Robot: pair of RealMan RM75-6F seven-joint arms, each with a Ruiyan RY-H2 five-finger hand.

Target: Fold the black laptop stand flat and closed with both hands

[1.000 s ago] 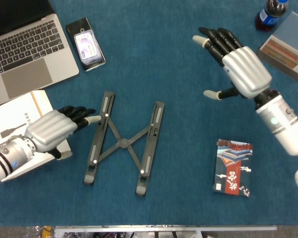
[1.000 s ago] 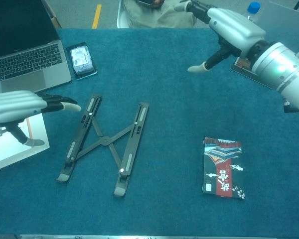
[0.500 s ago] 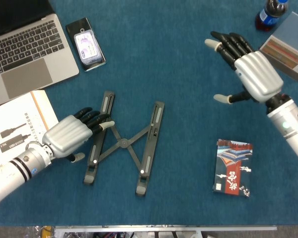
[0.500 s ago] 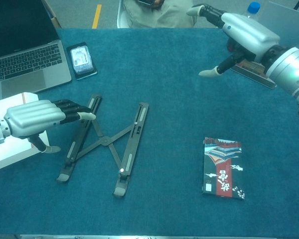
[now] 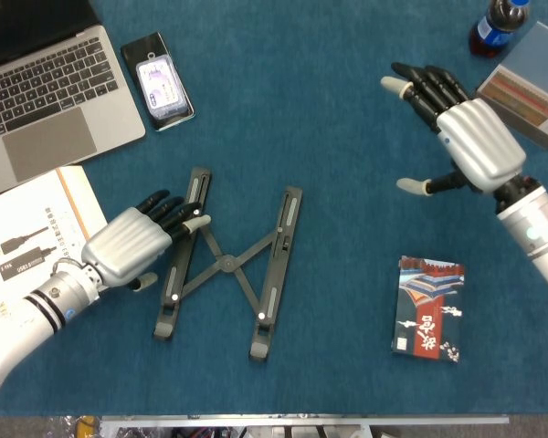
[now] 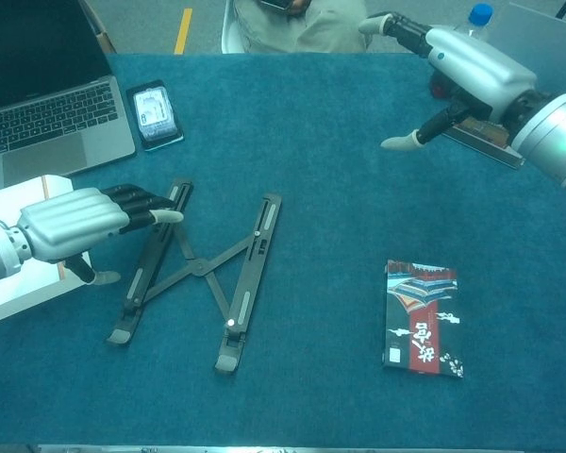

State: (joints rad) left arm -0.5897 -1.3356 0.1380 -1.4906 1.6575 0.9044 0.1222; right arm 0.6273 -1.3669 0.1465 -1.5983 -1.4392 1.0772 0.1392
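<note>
The black laptop stand [image 5: 226,263] [image 6: 196,269] lies spread open on the blue table, two long rails joined by crossed links. My left hand [image 5: 134,242] [image 6: 80,222] is at its left rail, fingers stretched out flat, with the fingertips [image 5: 194,221] lying on the rail's upper half. It holds nothing. My right hand [image 5: 461,132] [image 6: 462,71] hovers far off at the upper right, fingers spread and empty, well away from the stand.
A laptop [image 5: 46,87] and a phone [image 5: 159,78] sit at the upper left, a white box [image 5: 27,233] under my left forearm. A patterned booklet [image 5: 427,308] lies lower right. A box [image 5: 525,87] and bottle [image 5: 498,23] stand at the upper right.
My left hand slid right from beside the manual until its fingertips reached the stand's left rail. My right hand drifted right and slightly away from the stand. The stand has not moved.
</note>
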